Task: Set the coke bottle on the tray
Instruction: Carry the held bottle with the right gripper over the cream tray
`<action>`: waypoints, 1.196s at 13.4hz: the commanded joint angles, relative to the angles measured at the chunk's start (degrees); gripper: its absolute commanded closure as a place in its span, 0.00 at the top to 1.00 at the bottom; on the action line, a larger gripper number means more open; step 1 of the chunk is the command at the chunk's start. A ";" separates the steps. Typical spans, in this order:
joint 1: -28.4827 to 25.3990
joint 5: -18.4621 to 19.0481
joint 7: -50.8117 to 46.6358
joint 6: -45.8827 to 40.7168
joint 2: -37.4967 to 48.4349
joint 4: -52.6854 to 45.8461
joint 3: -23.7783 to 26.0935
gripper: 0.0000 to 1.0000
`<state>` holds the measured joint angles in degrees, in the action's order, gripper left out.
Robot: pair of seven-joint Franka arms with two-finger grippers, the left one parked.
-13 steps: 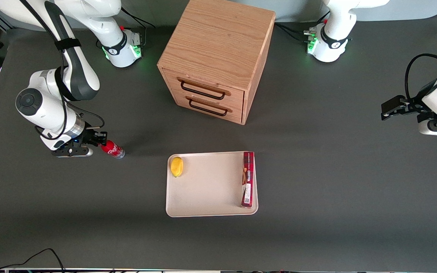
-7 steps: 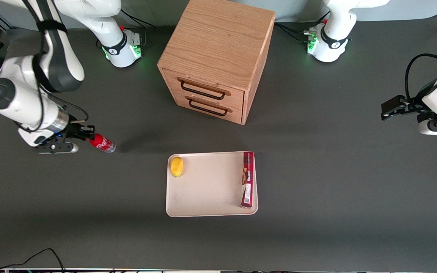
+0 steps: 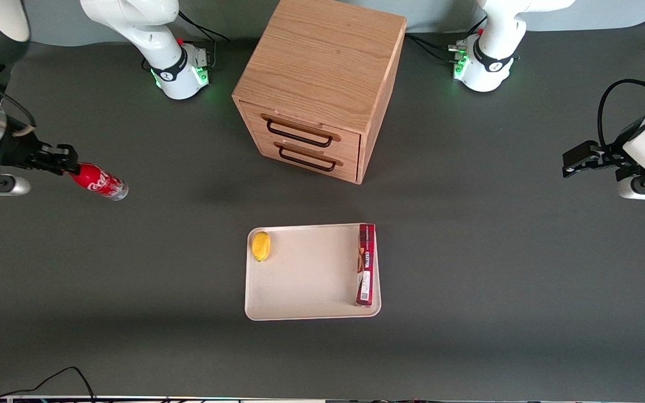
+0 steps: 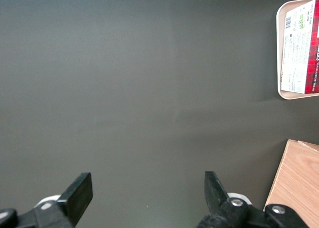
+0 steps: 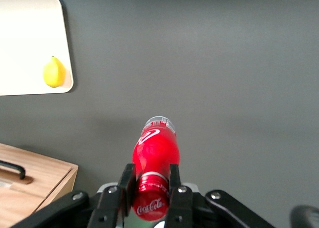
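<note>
My right gripper is shut on the cap end of the small red coke bottle and holds it above the table, far toward the working arm's end. In the right wrist view the two black fingers clamp the bottle's neck and the bottle points away from the gripper, clear base outward. The cream-white tray lies flat in the table's middle, nearer to the front camera than the wooden drawer cabinet; its corner shows in the right wrist view.
On the tray lie a yellow lemon at one corner and a long red box along the edge toward the parked arm. A wooden two-drawer cabinet stands farther from the front camera than the tray. Cables lie at the table's front edge.
The gripper has risen with the coke bottle in it and has moved away from the tray toward the working arm's end of the table. Tray, lemon and box have not moved.
</note>
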<state>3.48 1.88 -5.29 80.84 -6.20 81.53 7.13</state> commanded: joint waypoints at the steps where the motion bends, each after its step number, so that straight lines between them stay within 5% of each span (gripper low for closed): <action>1: -0.49 0.06 -2.69 -5.60 -10.30 -14.27 0.17 0.00; 6: -11.54 1.63 -15.24 -2.63 -21.64 -22.98 -0.53 0.00; 16: -25.88 1.55 -35.40 24.88 -39.05 -26.95 -4.31 0.00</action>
<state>-20.72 2.80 -38.14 104.27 -42.45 58.47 3.98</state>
